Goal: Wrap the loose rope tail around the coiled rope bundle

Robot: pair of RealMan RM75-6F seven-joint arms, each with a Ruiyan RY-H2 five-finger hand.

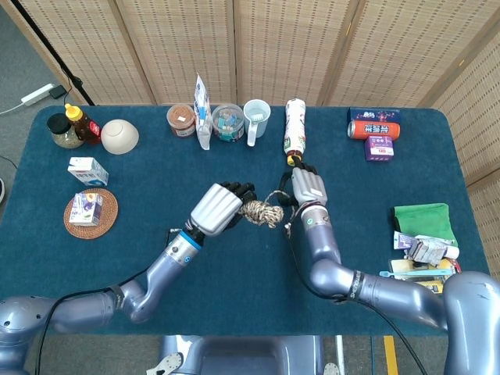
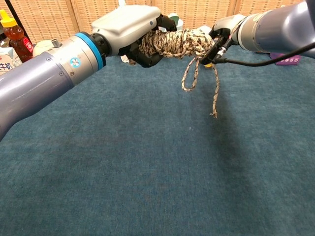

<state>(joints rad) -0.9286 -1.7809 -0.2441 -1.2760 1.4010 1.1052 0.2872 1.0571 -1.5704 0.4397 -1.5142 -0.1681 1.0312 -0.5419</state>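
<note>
Mid-wrap: left hand (image 2: pixel 130 24) grips the coiled rope bundle (image 2: pixel 174 42) above the surface, right hand (image 2: pixel 224 37) pinches the loose tail (image 2: pixel 214 91) partway along; next, probably another turn round

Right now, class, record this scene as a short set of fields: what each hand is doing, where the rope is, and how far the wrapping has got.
left hand: left hand grips the coiled rope bundle, held up off the table
right hand: right hand holds the loose rope tail right beside the bundle's free end
rope tail: hangs in a slack loop below the bundle, end dangling above the cloth
wrapping: tail already partly wound round the bundle
behind: a lying bottle and a mug at the far edge
</note>
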